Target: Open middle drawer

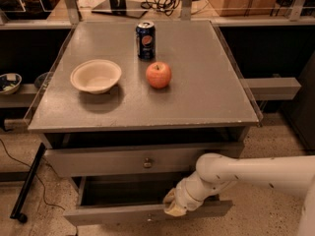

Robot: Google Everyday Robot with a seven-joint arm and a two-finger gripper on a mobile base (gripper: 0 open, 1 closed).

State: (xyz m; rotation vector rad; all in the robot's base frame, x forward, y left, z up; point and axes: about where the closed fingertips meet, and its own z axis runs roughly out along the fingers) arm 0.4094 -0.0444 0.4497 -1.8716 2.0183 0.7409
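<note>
On the flat grey cabinet top (pixel 206 97) above me stand a blue soda can (pixel 145 40) at the back, a red-yellow apple (pixel 158 74) just in front of it, and a pale bowl (pixel 95 75) to the apple's left, all three apart from each other. A black stand leg (pixel 27 186) slants over the speckled floor (pixel 266 215) beside the cabinet, well clear of me. Under the top sits the upper drawer (pixel 108 161), its small round knob (pixel 147 162) at centre, its front pulled partly out. Below it, the middle drawer (pixel 118 214) stands pulled out toward the camera, its long flat front low in the view. My gripper (pixel 174 206) rests at the top edge of that front, right of its centre, and my white arm (pixel 256 173) reaches in from the right, crossing the drawer's right corner. Whether my jaws are wide or narrow I cannot tell; the wrist hides them. The pale bowl shows only its smooth inner wall. The middle drawer's inside is a shallow box lying in shadow. A small dish (pixel 9 81) on the left shelf holds something dark I cannot make out. The cabinet is matte grey with squared edges; my arm is smooth, rounded and glossy.
</note>
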